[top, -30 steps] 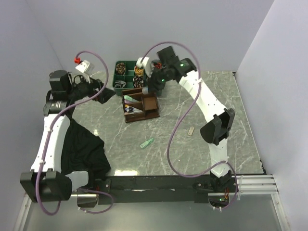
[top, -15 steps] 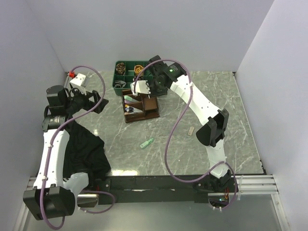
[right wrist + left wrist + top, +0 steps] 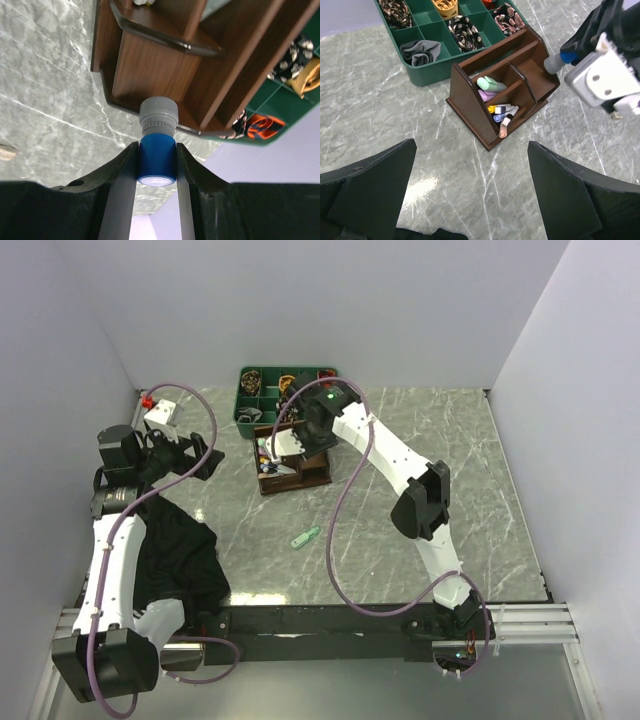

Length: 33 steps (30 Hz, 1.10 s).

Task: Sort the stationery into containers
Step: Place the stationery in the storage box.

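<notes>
Right claw (image 3: pixel 156 155) clenched on grey-blue cylinder (image 3: pixel 158 120) beside brown organiser (image 3: pixel 470 107), green tray (image 3: pixel 427 75) behind, left claw (image 3: pixel 471 145) released

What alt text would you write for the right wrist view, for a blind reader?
The right gripper holds a blue tube with a grey cap, pointing at the brown organiser on a marble table. A green tray lies behind.
</notes>
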Tool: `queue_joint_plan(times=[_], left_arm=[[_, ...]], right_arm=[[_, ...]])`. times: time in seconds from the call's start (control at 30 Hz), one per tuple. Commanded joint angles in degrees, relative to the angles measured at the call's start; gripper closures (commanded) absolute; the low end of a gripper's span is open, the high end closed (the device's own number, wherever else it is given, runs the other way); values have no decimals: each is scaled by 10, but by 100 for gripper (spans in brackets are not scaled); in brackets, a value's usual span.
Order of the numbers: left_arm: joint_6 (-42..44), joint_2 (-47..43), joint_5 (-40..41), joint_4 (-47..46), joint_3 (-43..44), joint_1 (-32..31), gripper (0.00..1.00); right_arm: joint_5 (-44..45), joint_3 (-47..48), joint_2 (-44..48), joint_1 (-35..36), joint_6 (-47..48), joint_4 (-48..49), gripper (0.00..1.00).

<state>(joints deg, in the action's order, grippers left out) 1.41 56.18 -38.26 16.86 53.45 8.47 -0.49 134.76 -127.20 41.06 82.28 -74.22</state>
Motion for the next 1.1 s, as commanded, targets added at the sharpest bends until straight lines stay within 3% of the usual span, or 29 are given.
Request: queue_joint_plan(times=[0.0, 0.43, 0.57, 0.6, 0.7, 1.07], left_arm=[[-11, -9, -14, -35, -5, 8, 1], [-29, -13, -14, -34, -13, 21, 1], [-30, -13, -15, -35, -16, 25, 1], [-31, -13, -14, -37, -16, 25, 1], [-33, -13, -17, -39, -18, 29, 1], [-44, -10, -32, -57, -24, 29, 1]], right_arm=[[35, 31, -13, 8, 58, -2, 100], [55, 34, -50, 13, 133, 21, 100], [63, 32, -54, 16, 136, 31, 85], [61, 28, -53, 16, 133, 44, 74], [59, 9, -39, 17, 134, 73, 61], [51, -5, -23, 18, 113, 91, 49]])
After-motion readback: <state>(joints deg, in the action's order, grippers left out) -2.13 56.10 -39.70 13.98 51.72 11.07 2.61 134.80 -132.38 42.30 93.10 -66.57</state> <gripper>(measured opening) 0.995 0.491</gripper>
